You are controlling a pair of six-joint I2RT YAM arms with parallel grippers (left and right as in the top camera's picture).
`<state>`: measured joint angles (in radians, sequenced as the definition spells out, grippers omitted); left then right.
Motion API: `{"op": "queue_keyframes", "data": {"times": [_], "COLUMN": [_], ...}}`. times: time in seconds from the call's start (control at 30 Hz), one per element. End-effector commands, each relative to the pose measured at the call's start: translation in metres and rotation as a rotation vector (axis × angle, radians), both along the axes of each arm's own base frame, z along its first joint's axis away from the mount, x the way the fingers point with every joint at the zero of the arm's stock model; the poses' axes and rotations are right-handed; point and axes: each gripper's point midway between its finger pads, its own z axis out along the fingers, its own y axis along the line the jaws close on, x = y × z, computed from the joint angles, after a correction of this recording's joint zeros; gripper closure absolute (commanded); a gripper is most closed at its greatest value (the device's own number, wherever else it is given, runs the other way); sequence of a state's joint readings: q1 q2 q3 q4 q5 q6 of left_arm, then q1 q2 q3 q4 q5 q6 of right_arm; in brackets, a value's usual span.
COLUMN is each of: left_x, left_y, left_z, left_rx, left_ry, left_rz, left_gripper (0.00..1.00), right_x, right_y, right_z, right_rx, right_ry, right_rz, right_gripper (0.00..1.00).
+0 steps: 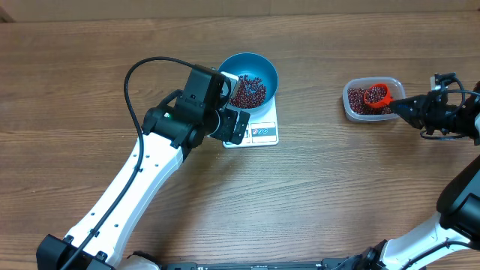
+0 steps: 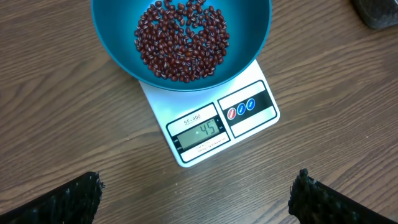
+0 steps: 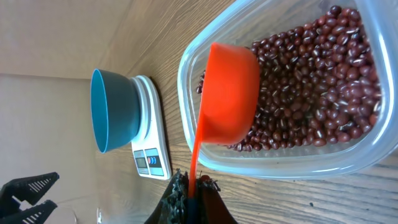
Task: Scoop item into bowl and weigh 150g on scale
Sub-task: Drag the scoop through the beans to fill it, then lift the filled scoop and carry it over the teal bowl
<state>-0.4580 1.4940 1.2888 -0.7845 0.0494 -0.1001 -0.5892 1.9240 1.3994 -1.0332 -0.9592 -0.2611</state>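
Over by the scale [image 2: 171, 109], my left gripper [image 2: 199, 202] hangs face-down, fingers wide apart, just beside the blue bowl [image 2: 112, 37] of beans [image 2: 181, 40] sitting on it. Meanwhile my right gripper [image 3: 193, 199] is stretched out level, clamped on the orange scoop [image 3: 230, 93] handle, cup over the clear tub [image 3: 286, 167].

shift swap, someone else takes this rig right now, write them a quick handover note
Left gripper: open, empty, hovering by the scale.
Right gripper: shut on the handle of the orange scoop, which sits in the clear tub over the beans. It is loaded.
Blue bowl: stands on the scale with a layer of beans in it. The display reads 45.
Done: some beans are in the bowl.
Left: carry more scoops over until the display shows 150.
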Motion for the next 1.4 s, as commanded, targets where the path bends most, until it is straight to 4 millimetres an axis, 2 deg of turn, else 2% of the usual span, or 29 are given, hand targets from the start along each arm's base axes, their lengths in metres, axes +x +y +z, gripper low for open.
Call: {"op": "queue_keyframes", "data": {"times": [0.0,0.53,0.7,0.97,1.27,1.37], "left_x": [-0.002,-0.002,-0.002,-0.002,-0.002,-0.002], "left_y": [-0.001,-0.001,-0.001,-0.001,-0.002,-0.001], "left_z": [0.003,0.003,0.003,0.003,0.003,0.003], "left_rx": [-0.003,-0.003,-0.003,-0.003,-0.003,-0.003], "left_ry": [-0.01,-0.01,-0.01,-0.01,-0.01,-0.01], "left_rz": [-0.021,-0.021,-0.022,-0.022,-0.022,-0.021], "left_gripper": [0.0,0.0,0.0,0.01,0.01,0.01], "right_x": [0.001,0.009,0.01,0.017,0.025,0.029], "right_y": [0.005,0.024,0.042,0.105,0.194,0.224], "right_z": [0.005,0.054,0.057,0.073,0.106,0.109], "right_rx": [0.061,0.297,0.314,0.296,0.296,0.278], "right_ry": [-0.025,-0.221,-0.226,-0.266,-0.314,-0.325], "right_rz": [0.002,0.04,0.086,0.263,0.488,0.545], "right_gripper": [0.96,0.96,0.96,0.96,0.96,0.96]}}
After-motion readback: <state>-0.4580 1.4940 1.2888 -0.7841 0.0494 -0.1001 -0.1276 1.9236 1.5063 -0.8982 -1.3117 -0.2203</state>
